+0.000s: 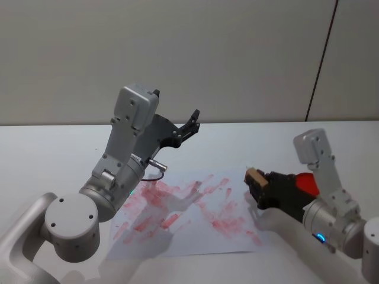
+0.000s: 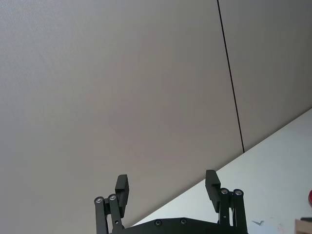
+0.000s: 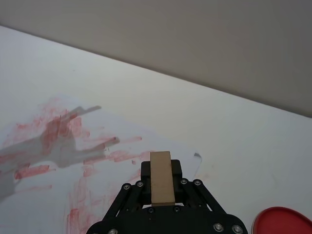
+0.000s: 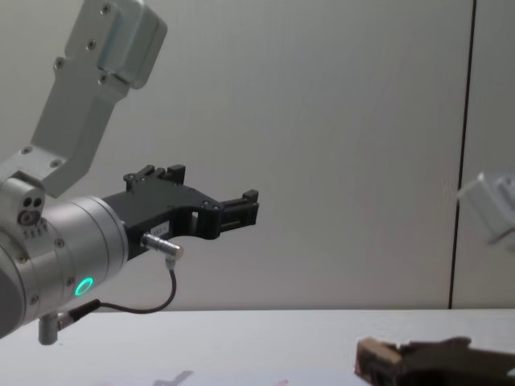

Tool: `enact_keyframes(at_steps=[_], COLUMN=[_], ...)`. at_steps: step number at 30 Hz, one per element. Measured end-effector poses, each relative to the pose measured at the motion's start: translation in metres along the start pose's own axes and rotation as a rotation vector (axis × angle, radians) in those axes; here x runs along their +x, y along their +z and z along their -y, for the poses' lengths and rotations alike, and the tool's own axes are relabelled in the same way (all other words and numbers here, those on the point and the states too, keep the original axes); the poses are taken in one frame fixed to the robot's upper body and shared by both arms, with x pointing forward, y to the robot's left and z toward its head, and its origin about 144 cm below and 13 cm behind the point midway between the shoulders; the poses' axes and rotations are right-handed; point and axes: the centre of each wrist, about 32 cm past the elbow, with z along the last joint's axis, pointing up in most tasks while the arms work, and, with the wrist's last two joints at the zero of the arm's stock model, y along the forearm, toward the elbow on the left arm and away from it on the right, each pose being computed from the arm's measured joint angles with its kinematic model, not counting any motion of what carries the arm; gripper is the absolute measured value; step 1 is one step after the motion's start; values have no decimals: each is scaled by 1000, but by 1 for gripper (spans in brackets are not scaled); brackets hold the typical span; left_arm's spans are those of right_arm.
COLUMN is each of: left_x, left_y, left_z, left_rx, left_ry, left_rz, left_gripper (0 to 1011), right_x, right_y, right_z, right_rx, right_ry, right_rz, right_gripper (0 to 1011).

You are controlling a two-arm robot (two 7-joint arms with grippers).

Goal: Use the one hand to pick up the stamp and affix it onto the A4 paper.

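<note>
A small tan wooden stamp [image 1: 255,176] sits between the fingers of my right gripper [image 1: 256,183], which is shut on it. The stamp is held low over the right edge of the A4 paper [image 1: 189,228], a white sheet smeared with red marks. In the right wrist view the stamp [image 3: 162,179] juts forward from the black jaws, with the paper [image 3: 63,195] below and ahead. The chest view has the stamp [image 4: 372,357] just above the table. My left gripper [image 1: 190,124] is open, raised high above the paper's far left side.
A flat red round piece [image 1: 307,183] lies on the white table [image 1: 47,154] just behind my right gripper, also seen as the red piece [image 3: 283,222] beside the jaws. A grey wall [image 1: 237,53] stands behind the table. The left arm's shadow falls across the paper.
</note>
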Motion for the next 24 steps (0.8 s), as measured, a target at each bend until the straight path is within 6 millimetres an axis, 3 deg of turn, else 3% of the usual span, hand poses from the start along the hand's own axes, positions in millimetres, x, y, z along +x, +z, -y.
enact_keyframes(at_steps=[24], left_x=[0], left_y=[0], left_z=[0], left_rx=[0], left_ry=[0], left_rz=[0], left_gripper=[1001], right_x=[-11], right_y=[-17], right_z=[-20], right_rx=[-90], right_ry=[46], right_rz=[0], right_gripper=[220])
